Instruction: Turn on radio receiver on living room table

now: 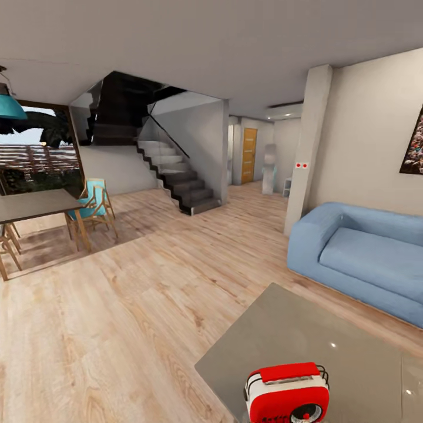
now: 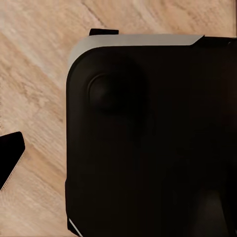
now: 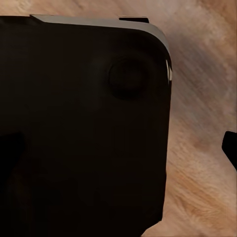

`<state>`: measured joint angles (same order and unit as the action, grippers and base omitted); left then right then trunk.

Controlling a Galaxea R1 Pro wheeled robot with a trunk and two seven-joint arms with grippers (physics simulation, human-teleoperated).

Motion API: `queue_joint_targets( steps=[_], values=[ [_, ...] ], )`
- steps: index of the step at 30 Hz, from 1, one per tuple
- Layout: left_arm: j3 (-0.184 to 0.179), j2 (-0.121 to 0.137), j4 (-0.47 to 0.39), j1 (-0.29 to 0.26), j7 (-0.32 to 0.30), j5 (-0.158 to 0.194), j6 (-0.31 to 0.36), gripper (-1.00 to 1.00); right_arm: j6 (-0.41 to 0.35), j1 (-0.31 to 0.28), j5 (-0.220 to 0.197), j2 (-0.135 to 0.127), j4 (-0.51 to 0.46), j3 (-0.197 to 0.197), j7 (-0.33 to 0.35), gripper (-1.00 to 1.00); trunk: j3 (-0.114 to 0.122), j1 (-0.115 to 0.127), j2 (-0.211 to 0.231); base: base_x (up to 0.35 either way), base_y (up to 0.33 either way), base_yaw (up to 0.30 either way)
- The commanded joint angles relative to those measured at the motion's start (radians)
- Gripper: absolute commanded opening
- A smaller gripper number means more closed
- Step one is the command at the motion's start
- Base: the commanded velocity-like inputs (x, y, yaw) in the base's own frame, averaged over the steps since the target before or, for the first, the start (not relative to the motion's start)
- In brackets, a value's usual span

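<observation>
The radio receiver (image 1: 288,392) sat on the near end of the table (image 1: 305,335), dial facing the robot, with the blue sofa (image 1: 358,258) well beyond it on the table's far side. No gripper was anywhere near the radio receiver; the wrist views looked down at a dark body panel (image 2: 148,138) over the wood floor (image 1: 117,305), so whether the fingers were apart or together couldn't be told. Best bet was probably to square the base up to the table first, then reach gently so the light radio receiver didn't slide.
</observation>
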<state>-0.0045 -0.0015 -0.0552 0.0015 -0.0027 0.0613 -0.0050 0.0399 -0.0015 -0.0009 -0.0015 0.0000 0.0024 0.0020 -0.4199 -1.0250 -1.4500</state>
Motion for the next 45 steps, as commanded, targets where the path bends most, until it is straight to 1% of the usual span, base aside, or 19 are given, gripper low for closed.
queue_joint_targets(
  steps=[1,28,35,45],
  values=[
    [0.000,0.000,0.000,0.000,0.000,0.000,0.000,1.00,0.000,0.000,0.000,0.000,0.000,0.000,0.000,1.00,0.000,0.000,0.000,0.000,0.000,-0.281],
    [0.000,0.000,0.000,0.000,0.000,0.000,-0.001,1.00,0.000,0.000,0.001,0.000,0.000,0.001,0.001,1.00,0.000,0.000,0.000,0.000,0.000,-0.280],
    [0.000,0.000,0.000,0.000,0.000,-0.002,0.000,1.00,0.000,0.000,0.001,0.000,0.000,0.001,0.001,1.00,0.000,0.000,0.000,0.019,0.043,-0.078],
    [-0.004,-0.001,0.000,0.000,0.000,-0.004,0.002,1.00,0.000,0.000,0.001,0.000,0.000,0.001,0.001,1.00,0.000,0.000,0.000,0.143,0.276,-0.004]
  ],
)
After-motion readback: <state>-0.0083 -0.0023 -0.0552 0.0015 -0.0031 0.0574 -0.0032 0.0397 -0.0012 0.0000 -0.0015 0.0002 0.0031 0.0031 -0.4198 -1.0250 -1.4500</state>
